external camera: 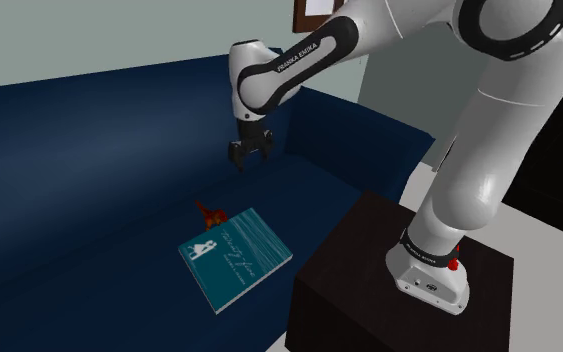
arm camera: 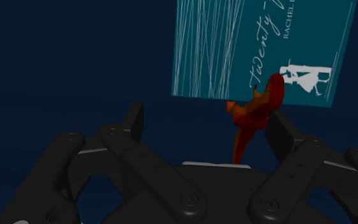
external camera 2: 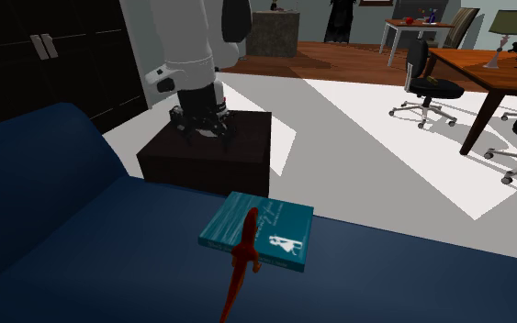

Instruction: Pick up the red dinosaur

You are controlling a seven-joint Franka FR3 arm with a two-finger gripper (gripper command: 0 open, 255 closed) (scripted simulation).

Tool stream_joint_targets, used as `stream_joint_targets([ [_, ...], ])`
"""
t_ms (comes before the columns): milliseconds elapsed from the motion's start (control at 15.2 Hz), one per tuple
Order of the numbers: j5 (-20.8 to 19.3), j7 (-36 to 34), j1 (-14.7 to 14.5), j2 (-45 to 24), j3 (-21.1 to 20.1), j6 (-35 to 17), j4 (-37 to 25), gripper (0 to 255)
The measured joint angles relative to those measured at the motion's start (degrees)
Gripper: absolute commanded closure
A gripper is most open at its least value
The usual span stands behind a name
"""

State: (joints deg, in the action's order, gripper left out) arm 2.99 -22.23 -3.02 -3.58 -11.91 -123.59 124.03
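Spread black fingers (arm camera: 135,119) of the gripper (arm camera: 206,124) are hanging above the dark blue sofa (external camera: 89,200), gripping nothing. The red dinosaur (arm camera: 254,114) is lying on the seat at the edge of the teal book (arm camera: 234,44), untouched; descending, closing and lifting are all remaining.

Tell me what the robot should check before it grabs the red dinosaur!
1. Fingers apart: ok, the gripper is open.
2. Dinosaur centred between the fingers: not ok, it sits near one finger.
3. Low enough to grab: not ok, the gripper hangs above the sofa.
4. Way down free: ok, nothing lies between.
5. Book clear of the fingers: cannot tell, the dinosaur's front lies by its edge.
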Motion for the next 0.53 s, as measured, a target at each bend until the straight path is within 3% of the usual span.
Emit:
stream_joint_targets([
  [528,-4.49,-5.63,-2.59,-18.75,0.43,-3.16,-14.22,0],
])
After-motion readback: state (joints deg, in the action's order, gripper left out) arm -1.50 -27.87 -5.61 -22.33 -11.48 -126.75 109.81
